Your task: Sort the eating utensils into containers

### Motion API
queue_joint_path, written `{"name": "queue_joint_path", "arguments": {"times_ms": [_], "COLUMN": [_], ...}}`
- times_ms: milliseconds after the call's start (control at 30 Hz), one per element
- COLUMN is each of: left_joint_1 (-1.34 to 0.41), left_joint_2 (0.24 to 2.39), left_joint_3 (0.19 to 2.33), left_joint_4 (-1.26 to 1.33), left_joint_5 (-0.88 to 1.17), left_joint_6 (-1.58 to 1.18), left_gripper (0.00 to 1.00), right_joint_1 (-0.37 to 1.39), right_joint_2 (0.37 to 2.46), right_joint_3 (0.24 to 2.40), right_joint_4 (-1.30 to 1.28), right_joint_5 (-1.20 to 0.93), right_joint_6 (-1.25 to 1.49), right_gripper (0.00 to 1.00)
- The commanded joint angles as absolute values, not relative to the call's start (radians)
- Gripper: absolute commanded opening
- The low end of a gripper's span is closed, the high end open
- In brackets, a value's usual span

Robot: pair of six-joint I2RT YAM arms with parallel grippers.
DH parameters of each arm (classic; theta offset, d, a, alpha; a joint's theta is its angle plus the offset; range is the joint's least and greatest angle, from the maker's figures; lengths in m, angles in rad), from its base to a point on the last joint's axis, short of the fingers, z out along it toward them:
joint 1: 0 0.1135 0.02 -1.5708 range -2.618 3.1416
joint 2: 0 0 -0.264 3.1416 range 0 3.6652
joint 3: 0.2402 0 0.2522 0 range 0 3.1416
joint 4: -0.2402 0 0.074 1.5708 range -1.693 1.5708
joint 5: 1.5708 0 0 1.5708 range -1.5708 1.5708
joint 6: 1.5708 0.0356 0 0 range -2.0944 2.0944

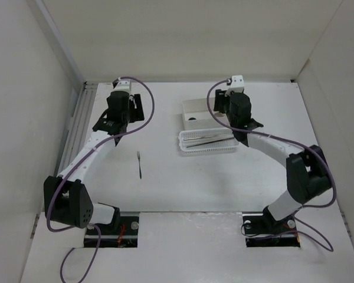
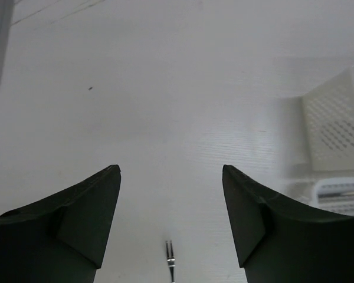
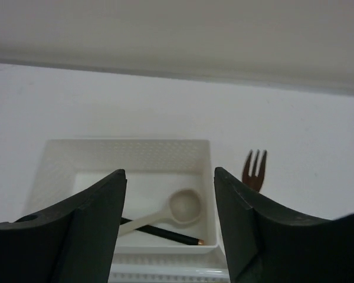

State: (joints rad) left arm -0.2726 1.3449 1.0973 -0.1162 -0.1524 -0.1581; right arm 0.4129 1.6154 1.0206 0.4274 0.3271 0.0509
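One fork (image 1: pixel 139 165) lies loose on the surface (image 1: pixel 194 188), near the left end effector (image 2: pixel 171 171), jaws apart and empty. The right end effector (image 3: pixel 169 172), also apart, hangs over the box (image 3: pixel 130 147). I'd straddle the handle squarely, then close.

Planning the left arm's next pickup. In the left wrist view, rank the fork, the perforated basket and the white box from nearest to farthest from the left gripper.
1. The fork: on the table, centred below the left gripper.
2. The perforated basket: low on the right.
3. The white box: on the right, beyond the basket.
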Motion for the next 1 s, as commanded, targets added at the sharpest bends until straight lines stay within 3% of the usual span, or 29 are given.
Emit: {"name": "queue_joint_path", "arguments": {"times_ms": [0,67,233,333,367,433,567,967], "left_joint_1": [-0.235,-0.207,-0.144,-0.153,-0.167,-0.192,-0.221,-0.262], "left_joint_2": [1.243,1.221,1.146,1.124,1.124,1.124,1.152,1.473], "left_joint_3": [1.069,1.069,1.006,0.933,0.921,0.89,0.862,0.96], "left_joint_4": [-0.133,-0.144,-0.218,-0.227,-0.282,-0.316,-0.301,-0.465], "left_joint_5": [-0.33,-0.362,-0.344,-0.052,0.028,0.063,0.028,-0.031], "left_joint_6": [-0.153,-0.188,-0.246,-0.075,-0.075,-0.092,-0.106,-0.095], "left_gripper": [0.66,0.66,0.39,0.48,0.58,0.68,0.76,0.67], "right_joint_1": [0.498,0.596,0.787,0.787,0.787,0.796,0.824,0.833], "right_joint_2": [1.505,1.496,1.52,1.508,1.497,1.476,1.396,1.232], "right_joint_3": [1.15,1.212,1.285,1.237,1.226,1.201,1.146,1.019], "right_joint_4": [0.243,0.14,-0.047,-0.048,-0.038,-0.038,-0.038,-0.038], "right_joint_5": [0.285,0.304,0.246,0.193,0.18,0.17,0.213,0.357], "right_joint_6": [-0.064,-0.064,0.108,0.33,0.35,0.36,0.371,0.373], "right_gripper": [0.68,0.75,0.75,0.75,0.75,0.74,0.72,0.72]}}
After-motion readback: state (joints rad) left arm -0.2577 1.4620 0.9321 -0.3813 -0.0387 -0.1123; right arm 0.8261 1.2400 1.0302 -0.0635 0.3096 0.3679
